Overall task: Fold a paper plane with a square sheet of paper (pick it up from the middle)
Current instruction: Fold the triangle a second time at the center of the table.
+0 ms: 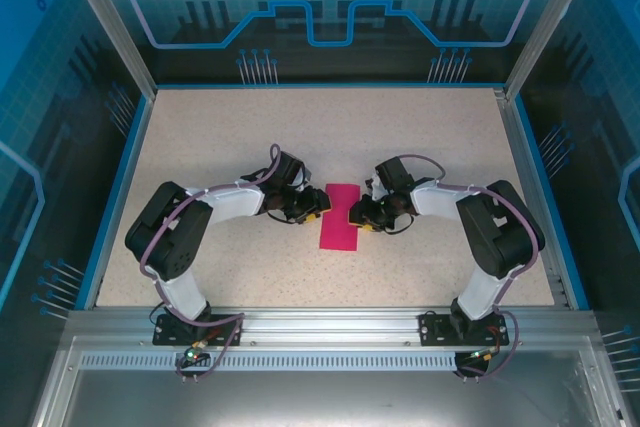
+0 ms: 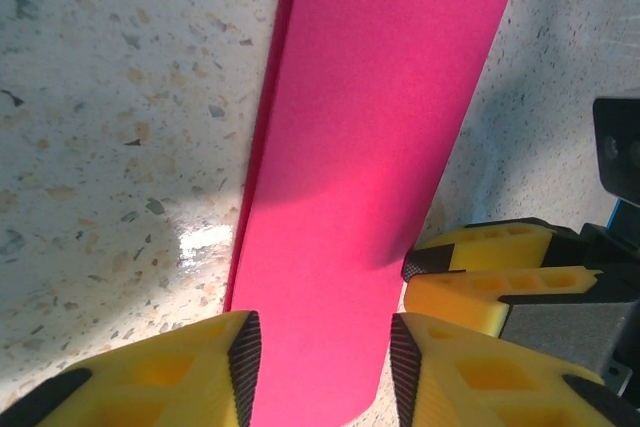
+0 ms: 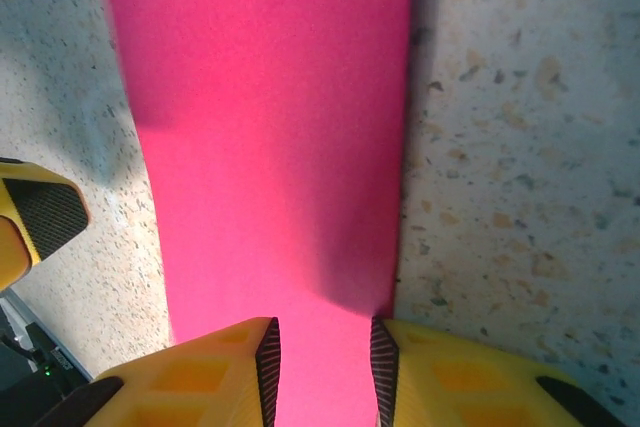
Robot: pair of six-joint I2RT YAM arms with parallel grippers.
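Top external view gives the whole layout: one magenta sheet of paper [image 1: 340, 217] lies flat in the middle of the speckled surface [image 1: 450, 137]. It forms a narrow rectangle rather than a square. Two arms reach in toward it, the left pincer [image 1: 318, 205] at its left long edge and the right pincer [image 1: 358, 215] at its right long edge, facing each other across the strip. The strip's long axis runs from the near side to the far side, and the far end leans slightly to the right. Its short ends face the arm bases and the back wall.

The left wrist view adds what the overhead one cannot. Along one long edge of the sheet of paper [image 2: 370, 147] a second layer peeks out, so it is doubled over, and a far corner is rounded. The left pincer [image 2: 325, 347] has its two yellow fingers moderately apart, with the paper's end lying in the gap and not clamped. The right pincer [image 2: 480, 277] shows at the opposite edge.

In the right wrist view the right pincer [image 3: 322, 347] has a narrower gap over the sheet of paper [image 3: 270, 127], also not clamped. One finger of the left pincer [image 3: 35, 217] shows at the far edge.
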